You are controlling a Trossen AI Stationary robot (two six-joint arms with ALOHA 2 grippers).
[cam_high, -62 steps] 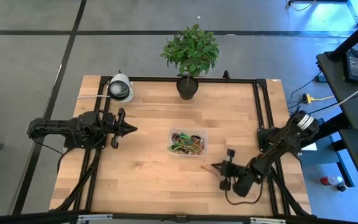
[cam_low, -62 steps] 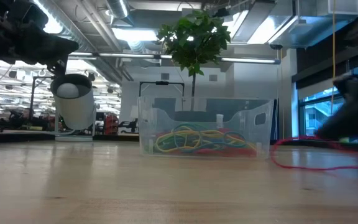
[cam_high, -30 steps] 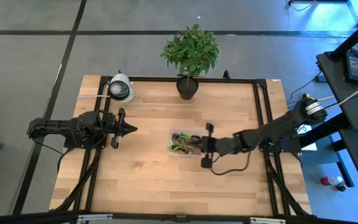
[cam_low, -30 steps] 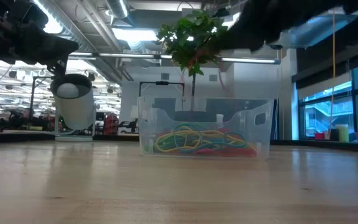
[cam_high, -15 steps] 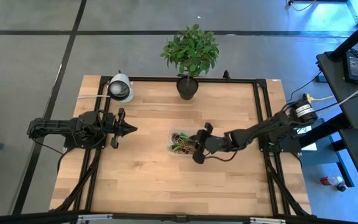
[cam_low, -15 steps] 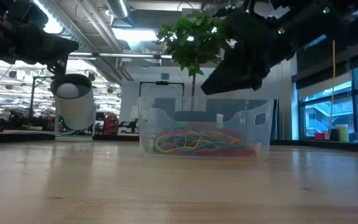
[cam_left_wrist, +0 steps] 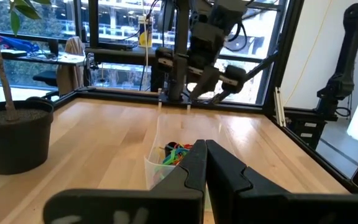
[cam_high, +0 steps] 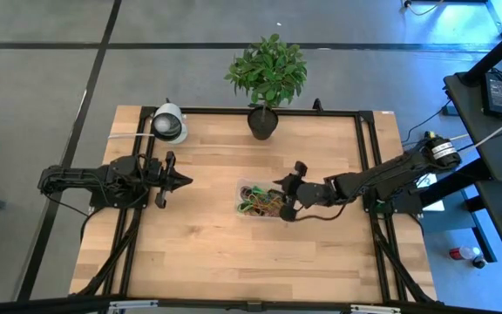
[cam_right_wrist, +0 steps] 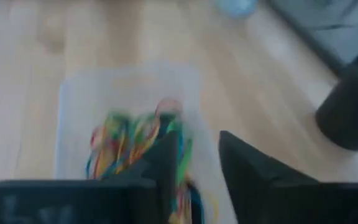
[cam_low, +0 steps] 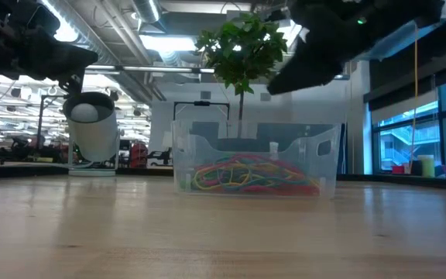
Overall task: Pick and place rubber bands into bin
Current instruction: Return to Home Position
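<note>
My right gripper (cam_high: 284,198) hung over the bin (cam_high: 243,186), fingers spread and empty, because the rubber bands (cam_low: 246,173) lay inside. My left gripper (cam_high: 179,180) rested, fingers pressed together.

Right wrist view blurred: rubber bands (cam_right_wrist: 135,144) only a coloured smear, single loops indistinct. High view: right pincer (cam_high: 279,195) covers right end of bin (cam_high: 244,186). Low view: same pincer cut off by top edge.

high: straight down | low: level, near bin (cam_low: 207,147) | wrists: forward — all share bin
</note>
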